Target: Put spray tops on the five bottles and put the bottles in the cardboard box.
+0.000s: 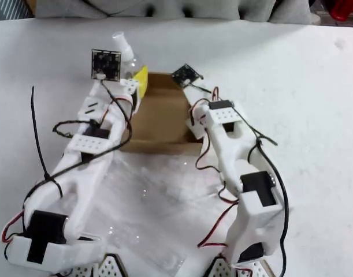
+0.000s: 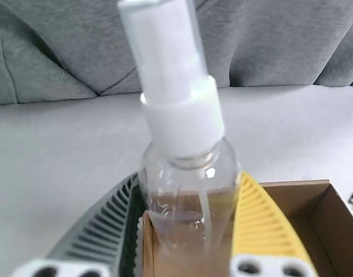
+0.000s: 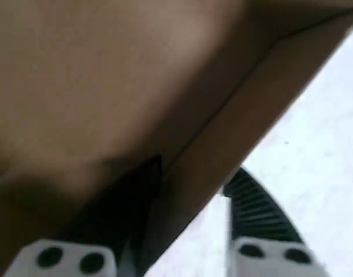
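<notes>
Lying nearest me, between the two arm bases, a crumpled sheet of clear plastic [image 1: 156, 193] is spreading over the white table [image 1: 315, 115]. Just beyond it the cardboard box [image 1: 159, 112] is sitting open side up, with an arm stretching along each flank.

On the right flank, the right claw [image 3: 196, 167] is straddling the box's side wall. One dark finger is hanging inside the box and the other outside over the table. The jaws are standing apart, with a strip of table showing between the wall and the outer finger, so nothing is being squeezed.

At the far left corner of the box, the left claw [image 2: 189, 190] is clamping a clear bottle [image 1: 130, 62] between its grey and yellow fingers. The bottle is standing roughly upright over the box's edge, its long axis running vertically. Its white spray top [image 2: 176, 98] is seated on the neck and pointing upward.

Behind the table, grey cushions [image 2: 60, 52] are filling the background, and something red [image 1: 346, 8] is being cut off at the far right corner.

The claw is cutting off the bottle's base, and the arms are covering part of the box's floor.
</notes>
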`<state>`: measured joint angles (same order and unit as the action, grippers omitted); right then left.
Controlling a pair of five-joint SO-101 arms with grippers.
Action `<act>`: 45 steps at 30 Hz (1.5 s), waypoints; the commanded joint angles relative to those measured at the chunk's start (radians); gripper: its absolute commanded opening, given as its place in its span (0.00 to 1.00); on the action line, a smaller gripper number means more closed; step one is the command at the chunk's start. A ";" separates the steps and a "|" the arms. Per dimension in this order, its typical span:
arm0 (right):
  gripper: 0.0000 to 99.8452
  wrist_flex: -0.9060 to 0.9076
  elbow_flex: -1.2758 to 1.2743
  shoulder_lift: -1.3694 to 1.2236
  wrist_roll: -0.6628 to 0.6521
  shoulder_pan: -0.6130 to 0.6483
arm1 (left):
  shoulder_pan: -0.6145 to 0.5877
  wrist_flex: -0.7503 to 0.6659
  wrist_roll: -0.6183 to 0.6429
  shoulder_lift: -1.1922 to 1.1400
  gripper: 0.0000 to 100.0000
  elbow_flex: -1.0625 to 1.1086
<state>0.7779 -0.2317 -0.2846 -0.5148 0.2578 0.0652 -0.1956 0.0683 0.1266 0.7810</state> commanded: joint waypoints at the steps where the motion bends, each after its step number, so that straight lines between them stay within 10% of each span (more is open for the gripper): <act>1: 0.28 0.025 0.029 0.102 0.008 0.016 | -0.001 -0.023 -0.009 0.012 0.02 -0.040; 10: 0.27 0.162 0.029 0.214 0.011 0.015 | -0.012 -0.026 -0.014 -0.194 0.02 -0.190; 17: 0.01 0.203 0.031 0.283 0.144 0.005 | -0.025 -0.028 -0.014 -0.292 0.02 -0.273; 45: 0.02 0.223 0.028 0.285 0.149 -0.004 | -0.021 0.063 -0.015 -0.309 0.02 -0.316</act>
<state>0.9927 -0.2317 -0.0529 -0.3782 0.2608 0.0514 -0.1343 0.0667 -0.1834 0.5554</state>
